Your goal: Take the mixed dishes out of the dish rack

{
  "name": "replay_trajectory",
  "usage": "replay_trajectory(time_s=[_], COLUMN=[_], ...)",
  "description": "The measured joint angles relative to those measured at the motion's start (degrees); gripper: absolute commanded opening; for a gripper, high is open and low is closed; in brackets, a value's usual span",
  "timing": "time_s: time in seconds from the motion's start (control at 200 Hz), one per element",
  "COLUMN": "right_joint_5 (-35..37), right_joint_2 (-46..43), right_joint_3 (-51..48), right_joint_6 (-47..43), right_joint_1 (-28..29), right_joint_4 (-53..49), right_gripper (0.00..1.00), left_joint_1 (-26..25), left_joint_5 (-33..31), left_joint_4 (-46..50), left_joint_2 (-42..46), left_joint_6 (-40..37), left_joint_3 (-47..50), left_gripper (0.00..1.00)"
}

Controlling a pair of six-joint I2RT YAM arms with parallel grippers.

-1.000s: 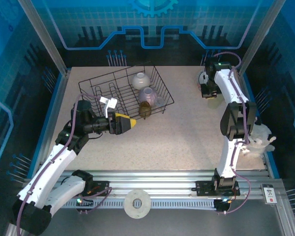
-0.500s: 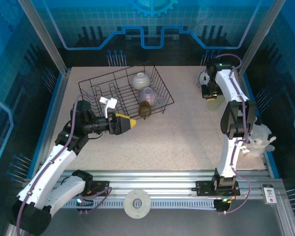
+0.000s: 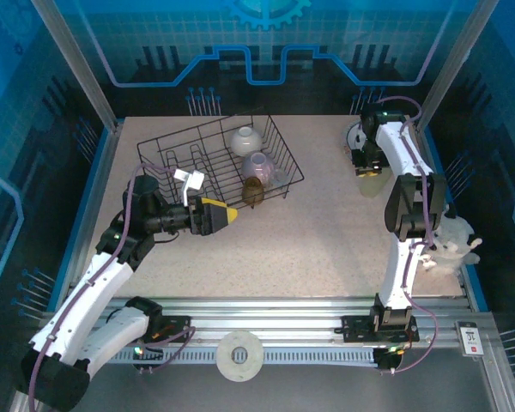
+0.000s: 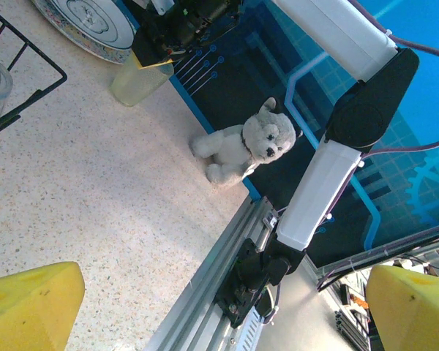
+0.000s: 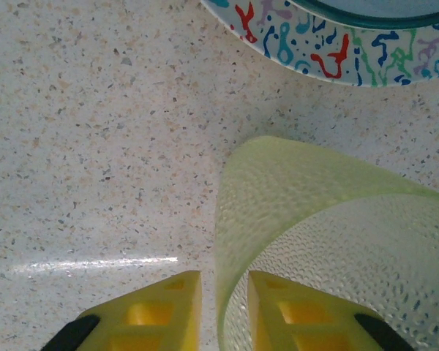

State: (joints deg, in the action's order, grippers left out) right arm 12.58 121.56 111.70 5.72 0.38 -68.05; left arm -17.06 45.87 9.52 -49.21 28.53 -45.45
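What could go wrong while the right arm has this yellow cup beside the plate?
1. The right gripper is opening around the thin wall of the yellowish cup, one finger inside it. The cup could slip, or tip over as the fingers let go.
2. The cup is close to the squiggle-patterned plate. A slight drift that way could knock it against the plate's rim.

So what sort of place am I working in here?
Likely a robot lab test cell, not a kitchen: blue printed panels on an aluminium frame, a speckled tabletop, a plush husky alongside.
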Motion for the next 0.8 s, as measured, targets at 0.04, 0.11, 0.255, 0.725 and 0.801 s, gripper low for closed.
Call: replay_trajectory(time_s=[0.04, 0.11, 0.255, 0.725, 0.801], right_joint_5=[0.02, 0.02, 0.5, 1.99, 2.01], right_joint_2=[0.0, -0.13, -2.4, -23.19, -26.6], right_joint_3=[0.0, 0.0, -0.87, -8.7, -11.04], right_joint_6=[0.07, 0.33, 0.52, 2.32, 2.93], right_joint_1=[-0.09, -0.09, -0.09, 0.02, 0.57], right_joint_4=[0.0, 0.07, 1.25, 6.82, 8.09], right_gripper=[0.3, 0.34, 0.41, 0.62, 0.67], left_joint_1=[0.0, 0.0, 0.0, 0.02, 0.07], left_joint_5=[0.0, 0.0, -0.04, -3.69, -3.87], left_joint_4=[0.0, 0.0, 0.09, 2.47, 2.95], left_joint_2=[0.0, 0.0, 0.0, 0.11, -0.42], left_joint_6=[-0.02, -0.02, -0.04, -0.15, 0.04], left_joint_3=[0.0, 0.0, 0.0, 0.0, -0.02], left_gripper=[0.99, 0.99, 0.99, 0.99, 0.99])
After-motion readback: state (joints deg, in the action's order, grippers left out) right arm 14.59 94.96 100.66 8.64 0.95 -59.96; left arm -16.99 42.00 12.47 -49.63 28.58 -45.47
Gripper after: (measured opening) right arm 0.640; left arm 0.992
